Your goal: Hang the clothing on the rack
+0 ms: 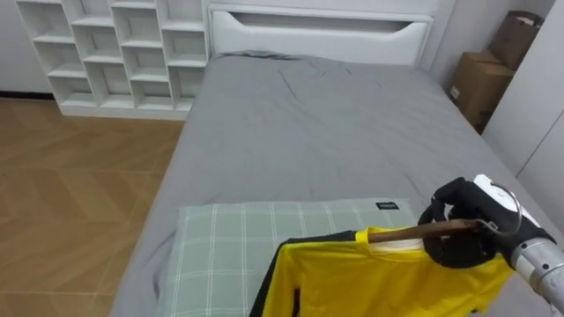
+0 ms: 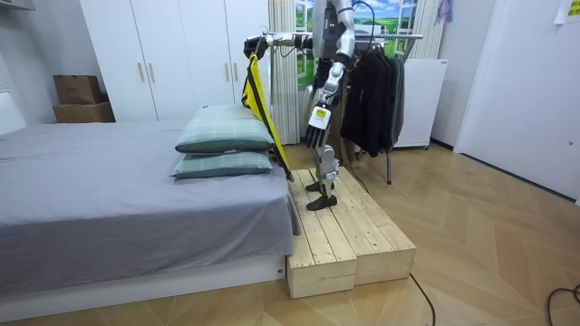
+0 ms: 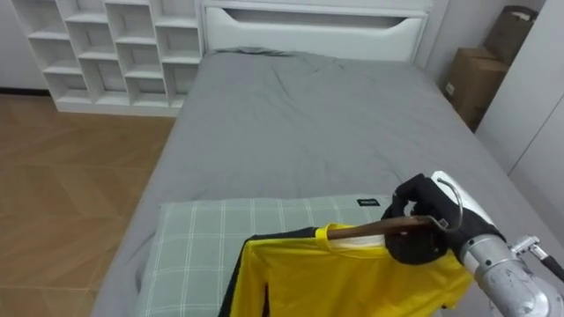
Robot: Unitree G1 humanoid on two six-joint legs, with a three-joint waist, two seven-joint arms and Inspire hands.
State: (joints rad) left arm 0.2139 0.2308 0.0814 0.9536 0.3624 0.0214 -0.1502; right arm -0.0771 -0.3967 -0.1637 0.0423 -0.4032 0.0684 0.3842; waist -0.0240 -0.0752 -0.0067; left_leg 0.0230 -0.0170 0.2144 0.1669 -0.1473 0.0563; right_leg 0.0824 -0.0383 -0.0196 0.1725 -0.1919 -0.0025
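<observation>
Right hand point(image 1: 464, 220) curled round wooden hanger point(image 1: 410, 233), yellow shirt point(image 1: 379, 282) draped below

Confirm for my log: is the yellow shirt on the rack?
No, the right robot hand holds the yellow shirt by its hanger above the pillow.

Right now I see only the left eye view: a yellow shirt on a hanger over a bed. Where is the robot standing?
Observer: On a wooden platform beside the bed, next to the pillows.
Operator: Is there anywhere to hang the shirt?
Observer: Yes, a rack with dark clothes on it stands behind the robot's back.
Operator: And its other arm?
Observer: The left robot hand hangs down at its side.
</observation>
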